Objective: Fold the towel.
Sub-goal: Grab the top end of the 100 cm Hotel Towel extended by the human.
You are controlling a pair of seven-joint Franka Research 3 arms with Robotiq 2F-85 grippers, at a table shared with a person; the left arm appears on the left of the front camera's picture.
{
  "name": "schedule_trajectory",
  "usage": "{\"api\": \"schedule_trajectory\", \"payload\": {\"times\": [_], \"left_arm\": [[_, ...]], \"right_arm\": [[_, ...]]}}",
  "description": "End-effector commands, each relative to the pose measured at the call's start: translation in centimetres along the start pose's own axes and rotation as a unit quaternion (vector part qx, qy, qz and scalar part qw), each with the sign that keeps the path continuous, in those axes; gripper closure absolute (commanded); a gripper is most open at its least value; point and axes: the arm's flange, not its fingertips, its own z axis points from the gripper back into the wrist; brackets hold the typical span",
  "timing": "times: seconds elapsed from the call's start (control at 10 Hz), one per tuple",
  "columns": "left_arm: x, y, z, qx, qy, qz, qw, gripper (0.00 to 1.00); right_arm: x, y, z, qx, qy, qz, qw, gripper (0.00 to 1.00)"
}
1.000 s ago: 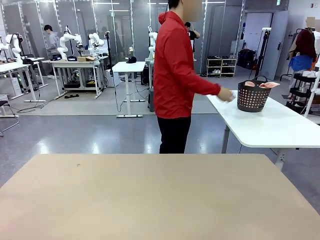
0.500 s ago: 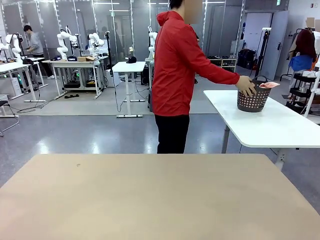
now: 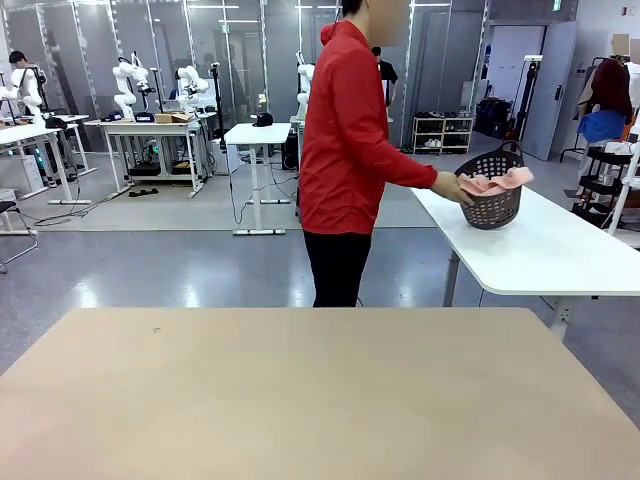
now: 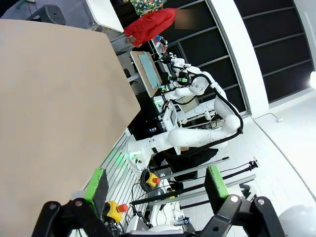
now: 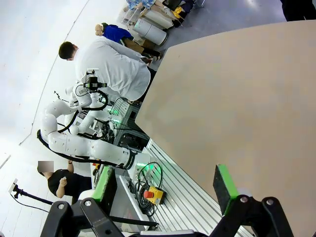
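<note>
The salmon-pink towel (image 3: 495,183) lies in a dark mesh basket (image 3: 492,203), spilling over its rim. A person in a red jacket (image 3: 345,140) stands beyond my table and tilts the basket with one hand (image 3: 447,186) on a white side table (image 3: 550,255). In the left wrist view my left gripper (image 4: 156,184) stands open, green pads wide apart, nothing between them, off the edge of the tan table (image 4: 49,108). In the right wrist view my right gripper (image 5: 165,188) is open too, empty, beside the tan table (image 5: 237,98).
The tan table (image 3: 300,400) spreads bare across the front view. The white side table stands at the far right behind it. The far room holds other tables and a black shelf cart (image 3: 610,185). A yellow box with a red button (image 4: 114,211) sits below the left gripper.
The person has taken hold of the basket and tipped it toward themselves; the towel now shows more over the rim. Both of my grippers stay open.
</note>
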Motion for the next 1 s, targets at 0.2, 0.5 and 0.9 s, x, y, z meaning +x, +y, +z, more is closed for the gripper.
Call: {"api": "schedule_trajectory", "payload": {"times": [0.2, 0.5, 0.9], "left_arm": [[-0.37, -0.32, 0.08, 0.000, 0.010, -0.004, 1.000, 0.00], [-0.37, -0.32, 0.08, 0.000, 0.010, -0.004, 1.000, 0.00], [-0.37, -0.32, 0.08, 0.000, 0.010, -0.004, 1.000, 0.00]], "right_arm": [[0.12, 0.03, 0.06, 0.005, -0.004, 0.011, 1.000, 0.00], [0.12, 0.03, 0.06, 0.005, -0.004, 0.011, 1.000, 0.00], [0.12, 0.03, 0.06, 0.005, -0.004, 0.011, 1.000, 0.00]]}}
